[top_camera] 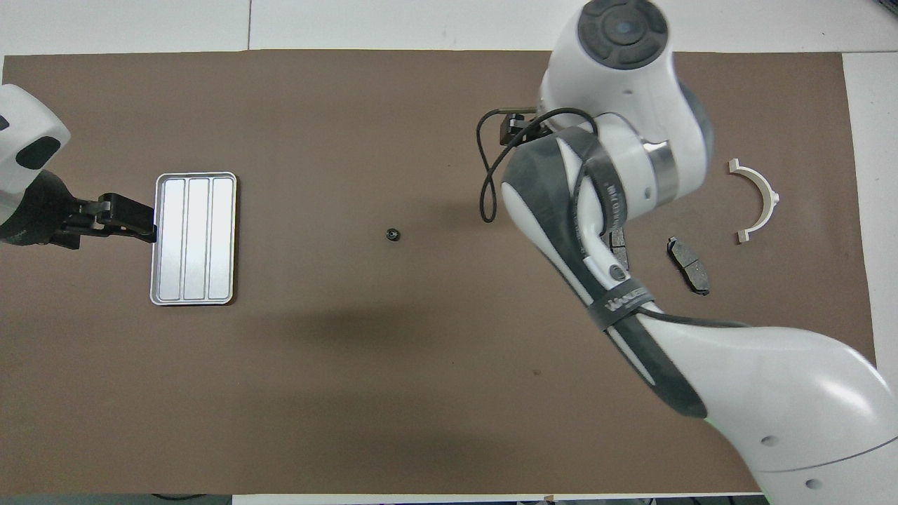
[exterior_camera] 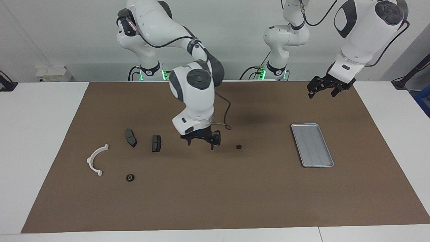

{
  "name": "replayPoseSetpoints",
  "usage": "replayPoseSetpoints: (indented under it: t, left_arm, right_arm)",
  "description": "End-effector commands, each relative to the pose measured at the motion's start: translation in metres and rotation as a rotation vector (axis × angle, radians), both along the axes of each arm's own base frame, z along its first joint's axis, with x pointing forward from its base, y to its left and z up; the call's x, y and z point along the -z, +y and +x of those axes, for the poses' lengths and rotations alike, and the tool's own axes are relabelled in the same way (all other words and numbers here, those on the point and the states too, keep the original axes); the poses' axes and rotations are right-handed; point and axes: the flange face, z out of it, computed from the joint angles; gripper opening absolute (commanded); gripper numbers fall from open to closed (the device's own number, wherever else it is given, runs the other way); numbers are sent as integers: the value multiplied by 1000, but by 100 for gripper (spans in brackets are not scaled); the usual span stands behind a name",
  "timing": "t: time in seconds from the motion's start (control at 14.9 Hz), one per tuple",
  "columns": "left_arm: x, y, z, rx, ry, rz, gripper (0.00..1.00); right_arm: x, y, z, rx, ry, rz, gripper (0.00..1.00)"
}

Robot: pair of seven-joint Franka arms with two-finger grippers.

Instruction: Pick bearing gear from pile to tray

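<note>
One small black bearing gear [exterior_camera: 239,147] [top_camera: 393,234] lies alone on the brown mat, midway between the pile and the tray. A second bearing gear [exterior_camera: 130,177] lies in the pile, beside the white half-ring bracket [exterior_camera: 95,159] [top_camera: 758,200]. My right gripper [exterior_camera: 201,142] hangs open and empty well above the mat, between the lone gear and the nearest brake pad [exterior_camera: 156,143]. The overhead view hides it under its own arm. The silver tray [exterior_camera: 312,144] [top_camera: 196,238] holds nothing. My left gripper [exterior_camera: 323,90] [top_camera: 144,226] waits open, raised over the mat beside the tray.
The other dark brake pad [exterior_camera: 130,137] [top_camera: 689,256] lies toward the right arm's end of the table. The brown mat [exterior_camera: 215,201] covers most of the white table. A black cable loops off the right wrist.
</note>
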Motion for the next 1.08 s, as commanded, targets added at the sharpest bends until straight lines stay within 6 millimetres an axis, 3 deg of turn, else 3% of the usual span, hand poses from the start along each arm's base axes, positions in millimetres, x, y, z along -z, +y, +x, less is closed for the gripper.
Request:
replayPoseSetpoints:
  t: [0.0, 0.13, 0.27, 0.54, 0.67, 1.01]
  left_arm:
    - [0, 2, -4, 10, 8, 10, 100]
    - [0, 2, -3, 7, 5, 10, 100]
    - [2, -1, -6, 16, 22, 12, 100]
    - [3, -5, -3, -63, -1, 12, 100]
    - [9, -16, -5, -200, -19, 8, 100]
    - [61, -97, -10, -364, -7, 14, 100]
  right_arm:
    - [14, -61, 9, -112, 32, 7, 100]
    - [23, -103, 12, -126, 47, 7, 100]
    - [34, -124, 11, -116, 55, 7, 100]
    - [87, -170, 16, -68, 37, 13, 100]
    - [110, -179, 23, -34, 33, 40, 100]
    - [144, -170, 28, 50, 36, 49, 100]
